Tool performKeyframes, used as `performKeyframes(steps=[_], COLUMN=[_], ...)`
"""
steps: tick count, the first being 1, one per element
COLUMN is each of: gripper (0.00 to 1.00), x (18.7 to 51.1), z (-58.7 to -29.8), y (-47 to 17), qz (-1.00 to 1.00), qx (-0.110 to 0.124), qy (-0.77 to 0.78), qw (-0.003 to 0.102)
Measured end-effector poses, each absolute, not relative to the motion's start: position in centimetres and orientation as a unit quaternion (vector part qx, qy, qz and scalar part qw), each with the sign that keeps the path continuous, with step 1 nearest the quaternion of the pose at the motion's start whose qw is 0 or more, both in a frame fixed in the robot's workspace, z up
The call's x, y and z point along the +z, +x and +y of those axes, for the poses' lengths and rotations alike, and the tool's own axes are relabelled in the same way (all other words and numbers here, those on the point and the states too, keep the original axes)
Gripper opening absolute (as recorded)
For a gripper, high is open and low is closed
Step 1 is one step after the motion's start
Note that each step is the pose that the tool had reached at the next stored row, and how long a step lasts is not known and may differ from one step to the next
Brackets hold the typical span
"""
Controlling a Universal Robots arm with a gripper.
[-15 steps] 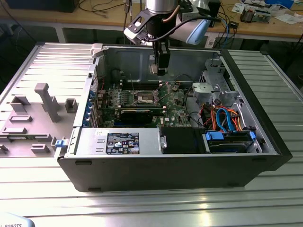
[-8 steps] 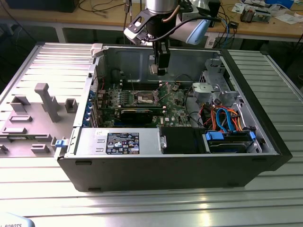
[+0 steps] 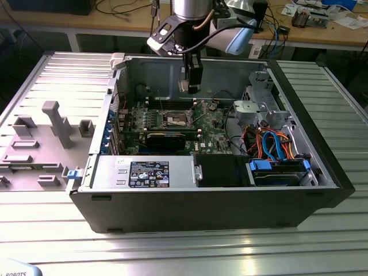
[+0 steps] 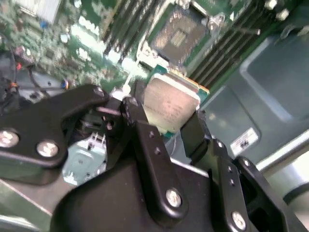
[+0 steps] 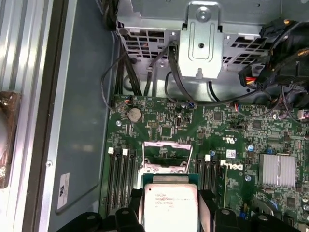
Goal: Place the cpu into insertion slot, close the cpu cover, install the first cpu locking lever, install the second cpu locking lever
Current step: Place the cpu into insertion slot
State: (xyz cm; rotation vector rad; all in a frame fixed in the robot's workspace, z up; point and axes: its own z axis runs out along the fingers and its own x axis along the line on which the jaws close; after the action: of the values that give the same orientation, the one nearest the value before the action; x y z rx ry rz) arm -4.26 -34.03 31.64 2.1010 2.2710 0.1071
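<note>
Silver-grey chip (image 4: 171, 104), clamped by two opposite edges in the end effector (image 3: 191, 87), hangs at the upper middle of the exterior view above the green board (image 5: 159, 123), near the uncovered socket (image 3: 177, 119), a grip that probably keeps its underside free to seat.

1 open computer case (image 3: 207, 210) holds 1 green motherboard (image 5: 164, 126). 1 gripper (image 4: 164, 115) has 2 black fingers (image 4: 145, 140) clamping 1 cpu (image 5: 170, 200). On the motherboard: 1 insertion slot (image 4: 177, 35), 1 cpu cover (image 5: 166, 144), 1 coin battery (image 5: 134, 114), 1 finned heatsink (image 5: 277, 170).
</note>
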Motion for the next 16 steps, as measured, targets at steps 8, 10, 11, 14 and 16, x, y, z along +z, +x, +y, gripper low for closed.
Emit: performKeyframes(steps=[8,10,11,14,16], gripper=[0.54,0.54,0.54,0.54,0.54], x=[29.9,29.7,29.6,28.7,28.3], z=[-33.9,-33.9,-33.9,-33.9,-33.9], y=[-5.1,-5.2,-5.3,-5.4,-5.5], qz=[0.729,0.729,0.729,0.722,0.715], qx=[0.034,0.034,0.034,0.034,0.033], qy=[0.684,0.684,0.684,0.691,0.698], qw=[0.024,0.024,0.024,0.024,0.024])
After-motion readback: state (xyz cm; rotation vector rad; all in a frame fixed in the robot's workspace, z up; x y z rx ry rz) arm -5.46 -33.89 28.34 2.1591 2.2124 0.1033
